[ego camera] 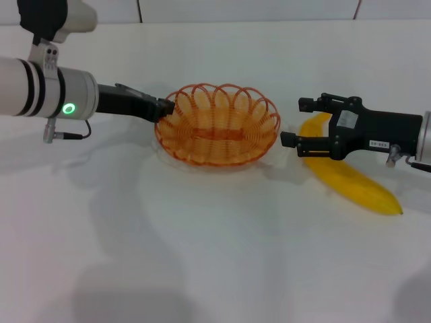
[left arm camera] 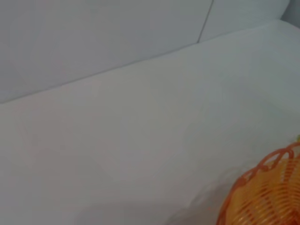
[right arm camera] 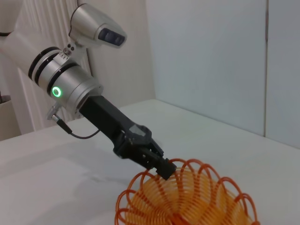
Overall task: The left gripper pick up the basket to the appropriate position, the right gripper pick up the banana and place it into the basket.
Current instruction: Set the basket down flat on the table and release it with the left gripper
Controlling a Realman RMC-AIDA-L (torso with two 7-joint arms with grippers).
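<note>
Yellow and glossy, the banana [ego camera: 350,178] lies on the white counter [ego camera: 215,269] nearest the head camera, a long smooth curve with pointed ends, one end toward the basket, the other toward the robot's right. Over its upper half hangs the right tool [ego camera: 294,122], a black two-fingered claw whose fingers stand released, spread apart with the banana's near end showing between and behind them; whether they touch the fruit cannot be told. Its black body carries a small white label.

Just beside that tool, toward the robot's left, sits the basket [ego camera: 218,125], a shallow oval of orange wire with a scalloped, looped rim and a tightly ringed floor. It rests in the middle of the counter, close to the banana without touching it.

At the basket's far-left rim is the left tool [right arm camera: 164,167], clenched on one wire loop of the rim, as the right wrist view shows. Behind it runs a black arm, then a white-and-grey section with a green ring light.
</note>
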